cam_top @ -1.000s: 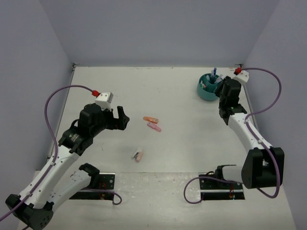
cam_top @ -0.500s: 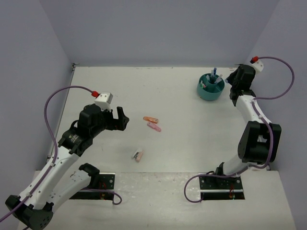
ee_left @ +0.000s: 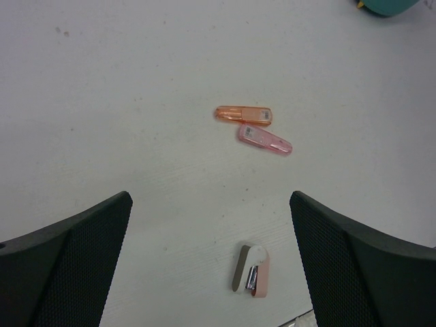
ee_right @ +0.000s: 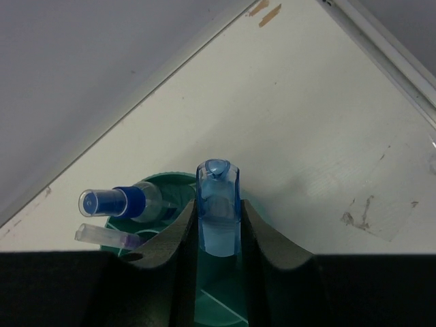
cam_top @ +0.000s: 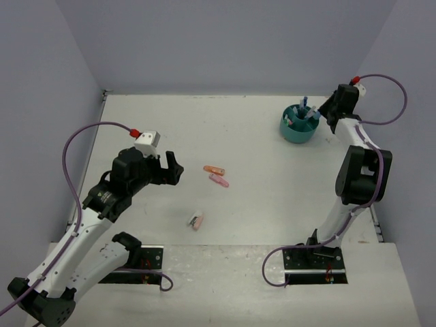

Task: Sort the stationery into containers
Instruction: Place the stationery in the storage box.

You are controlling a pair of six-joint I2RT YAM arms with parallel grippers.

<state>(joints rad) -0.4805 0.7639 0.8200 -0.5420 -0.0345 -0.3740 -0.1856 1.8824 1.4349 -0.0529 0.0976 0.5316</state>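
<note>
The teal round organizer (cam_top: pixel 298 127) stands at the back right, with several pens in it. My right gripper (cam_top: pixel 321 113) is right beside and above it, shut on a light-blue highlighter (ee_right: pixel 218 204) held over a compartment. The right wrist view shows the organizer's rim (ee_right: pixel 165 182) and a blue-capped bottle (ee_right: pixel 121 202) inside. An orange highlighter (cam_top: pixel 214 169) and a pink highlighter (cam_top: pixel 219 180) lie mid-table; the left wrist view shows the orange one (ee_left: pixel 244 114) and the pink one (ee_left: pixel 265 139). My left gripper (cam_top: pixel 174 168) is open and empty, left of them.
A small pink-and-white stapler-like piece (cam_top: pixel 196 220) lies near the front, seen between my left fingers (ee_left: pixel 251 270). A clear pen with a purple tip (ee_right: pixel 102 236) sits in the organizer. Grey walls close the table on three sides.
</note>
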